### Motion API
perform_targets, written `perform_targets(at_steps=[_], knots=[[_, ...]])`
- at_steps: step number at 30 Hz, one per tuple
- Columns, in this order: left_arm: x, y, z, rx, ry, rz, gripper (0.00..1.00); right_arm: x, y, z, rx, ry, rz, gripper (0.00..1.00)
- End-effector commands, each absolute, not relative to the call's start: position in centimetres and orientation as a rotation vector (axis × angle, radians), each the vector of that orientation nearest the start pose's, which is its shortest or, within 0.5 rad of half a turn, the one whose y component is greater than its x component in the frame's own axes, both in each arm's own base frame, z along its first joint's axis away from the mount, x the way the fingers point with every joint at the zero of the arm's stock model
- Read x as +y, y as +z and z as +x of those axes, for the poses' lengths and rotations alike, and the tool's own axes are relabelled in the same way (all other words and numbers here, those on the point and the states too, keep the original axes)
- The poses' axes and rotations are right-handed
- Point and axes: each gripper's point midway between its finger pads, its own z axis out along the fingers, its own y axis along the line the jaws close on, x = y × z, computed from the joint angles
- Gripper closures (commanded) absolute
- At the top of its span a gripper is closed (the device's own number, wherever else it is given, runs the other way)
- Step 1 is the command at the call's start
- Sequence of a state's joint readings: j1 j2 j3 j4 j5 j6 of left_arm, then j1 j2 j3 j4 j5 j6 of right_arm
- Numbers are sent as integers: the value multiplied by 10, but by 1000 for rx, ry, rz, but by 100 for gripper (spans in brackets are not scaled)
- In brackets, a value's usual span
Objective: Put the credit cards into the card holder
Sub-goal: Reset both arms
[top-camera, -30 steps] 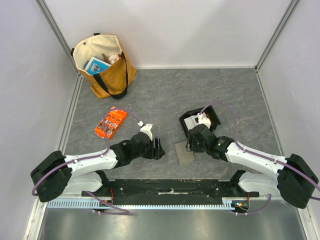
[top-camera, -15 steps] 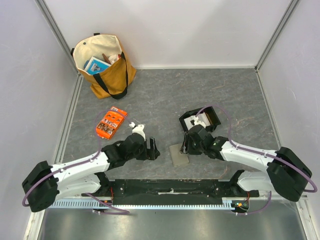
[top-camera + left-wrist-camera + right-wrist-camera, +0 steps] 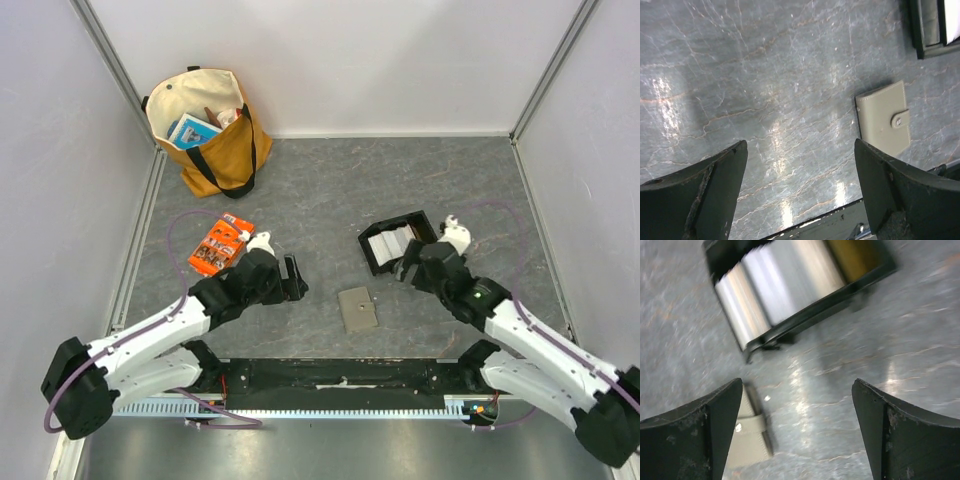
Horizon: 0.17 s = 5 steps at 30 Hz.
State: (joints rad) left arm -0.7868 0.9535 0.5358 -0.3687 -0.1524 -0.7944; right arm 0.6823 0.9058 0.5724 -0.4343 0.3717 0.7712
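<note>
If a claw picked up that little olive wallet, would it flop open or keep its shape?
Probably keeps its shape: the card holder lies closed, its tab seemingly fastened by the snap stud. It looks thin and flat on the table, so likely light but hard to lift off the surface. A push would probably slide it, not tip it.

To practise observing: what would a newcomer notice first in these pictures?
The tan tote bag in the far left corner and the orange packet in front of it stand out. Centre front, the closed card holder lies flat, the black tray of cards just beyond it.
</note>
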Motion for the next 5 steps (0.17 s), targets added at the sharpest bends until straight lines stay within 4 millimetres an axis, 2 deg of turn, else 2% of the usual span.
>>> perform_targets(at_steps=[1,5], knots=[[-191,112,211,2359,-521,-131,7,82,122,234,2150,169,422,2],[-181,119,221,2337,-457,-163,6,34,151,243,2008,10,537,2]])
